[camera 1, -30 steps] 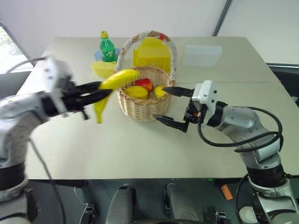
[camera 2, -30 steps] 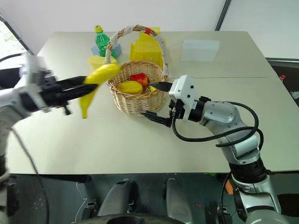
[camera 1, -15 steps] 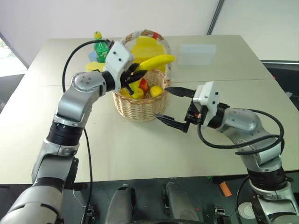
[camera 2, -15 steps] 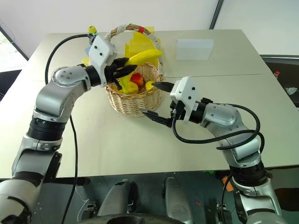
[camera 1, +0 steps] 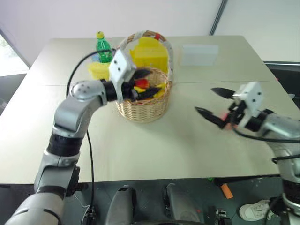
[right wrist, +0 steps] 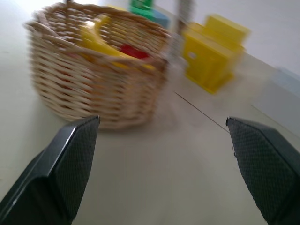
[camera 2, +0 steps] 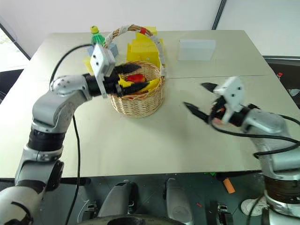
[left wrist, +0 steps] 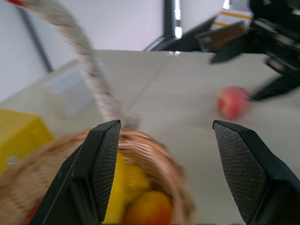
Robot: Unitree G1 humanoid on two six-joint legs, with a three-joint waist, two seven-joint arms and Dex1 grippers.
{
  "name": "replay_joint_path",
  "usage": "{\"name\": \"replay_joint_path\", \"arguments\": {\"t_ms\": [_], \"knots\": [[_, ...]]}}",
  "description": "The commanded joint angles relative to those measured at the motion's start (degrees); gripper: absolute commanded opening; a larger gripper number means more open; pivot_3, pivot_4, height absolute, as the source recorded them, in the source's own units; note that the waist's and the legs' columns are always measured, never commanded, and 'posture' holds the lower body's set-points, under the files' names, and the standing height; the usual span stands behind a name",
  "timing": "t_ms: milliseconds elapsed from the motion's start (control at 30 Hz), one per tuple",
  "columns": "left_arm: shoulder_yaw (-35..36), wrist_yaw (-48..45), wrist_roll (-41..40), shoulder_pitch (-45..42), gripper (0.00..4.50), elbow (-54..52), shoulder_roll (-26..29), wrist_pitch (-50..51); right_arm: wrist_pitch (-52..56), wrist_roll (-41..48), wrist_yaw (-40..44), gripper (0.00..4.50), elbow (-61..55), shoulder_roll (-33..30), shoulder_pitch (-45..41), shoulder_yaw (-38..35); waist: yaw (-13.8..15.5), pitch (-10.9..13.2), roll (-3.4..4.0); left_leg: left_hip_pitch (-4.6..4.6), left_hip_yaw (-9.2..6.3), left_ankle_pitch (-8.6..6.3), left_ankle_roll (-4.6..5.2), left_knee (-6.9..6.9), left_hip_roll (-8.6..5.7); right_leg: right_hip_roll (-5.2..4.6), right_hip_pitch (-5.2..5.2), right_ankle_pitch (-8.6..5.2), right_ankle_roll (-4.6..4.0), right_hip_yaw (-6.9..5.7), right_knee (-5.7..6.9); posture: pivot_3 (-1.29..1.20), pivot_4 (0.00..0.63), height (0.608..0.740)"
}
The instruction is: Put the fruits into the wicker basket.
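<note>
The wicker basket (camera 1: 143, 105) stands mid-table, its tall arched handle (left wrist: 89, 70) wrapped in white. In it lie the yellow banana (camera 1: 161, 87), a red apple (camera 1: 142, 83) and yellow lemon-like fruits (left wrist: 124, 185). My left gripper (camera 1: 148, 83) hovers level over the basket's mouth, open, with nothing between its fingers. My right gripper (camera 1: 214, 103) is open and empty above the bare table, well to the right of the basket. A pinkish-red peach (left wrist: 232, 101) lies on the table close to the right gripper.
Behind the basket stand a yellow boxy container (camera 1: 151, 52), a green bottle (camera 1: 104, 47) and a yellow half-round block (camera 1: 99, 69). A pale flat box (camera 1: 200, 54) lies at the back right. The table (camera 1: 140, 150) stretches wide in front of the basket.
My left gripper has opened and the banana has dropped into the basket. My right gripper has swung right, away from the basket, staying open.
</note>
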Motion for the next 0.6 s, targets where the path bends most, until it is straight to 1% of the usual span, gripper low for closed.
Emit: {"name": "replay_joint_path", "arguments": {"t_ms": [33,133,267,567,600], "knots": [[-3.4,-1.3,-1.77,3.18,3.35,-5.94,-0.97,1.02,-1.49,-2.75,0.64,4.5,3.79,-1.98,4.0,-2.82,-0.02,0.0,0.0,0.0,0.01,0.0,0.0,0.0,0.0,0.0,0.0,0.0,0.0,0.01,-0.01,0.0,0.15,0.74],[-6.31,0.04,0.25,5.42,3.35,-5.69,-2.82,0.37,-3.5,-5.29,-0.83,4.5,7.14,-1.24,4.88,-1.66,-0.33,0.0,0.04,0.09,0.11,0.0,0.0,0.01,-0.01,0.04,0.06,0.0,0.01,0.09,0.0,0.0,0.15,0.74],[-7.63,1.66,0.29,6.91,3.35,-5.39,-5.39,1.07,-3.44,-6.24,-1.75,4.5,10.42,0.31,4.07,-0.42,-0.4,-0.03,0.08,0.15,0.12,0.0,0.0,0.01,0.02,0.13,0.06,0.0,0.01,0.14,0.04,0.0,0.15,0.74],[-7.2,2.45,1.01,7.63,3.35,-5.17,-5.17,1.19,-5.62,-9.06,-2.52,4.5,19.04,2.04,0.11,2.97,-0.15,-0.04,0.1,0.14,0.11,0.0,0.0,0.01,0.0,0.11,0.07,0.0,0.01,0.13,0.04,0.0,0.15,0.74],[-7.05,2.61,0.99,7.79,3.37,-5.35,-5.02,1.35,-5.61,-9.04,-2.41,4.26,19.41,2.24,-0.24,3.11,-0.12,-0.04,0.1,0.14,0.11,0.0,0.0,0.01,0.0,0.1,0.07,0.0,0.01,0.14,0.04,0.0,0.15,0.74]]}}
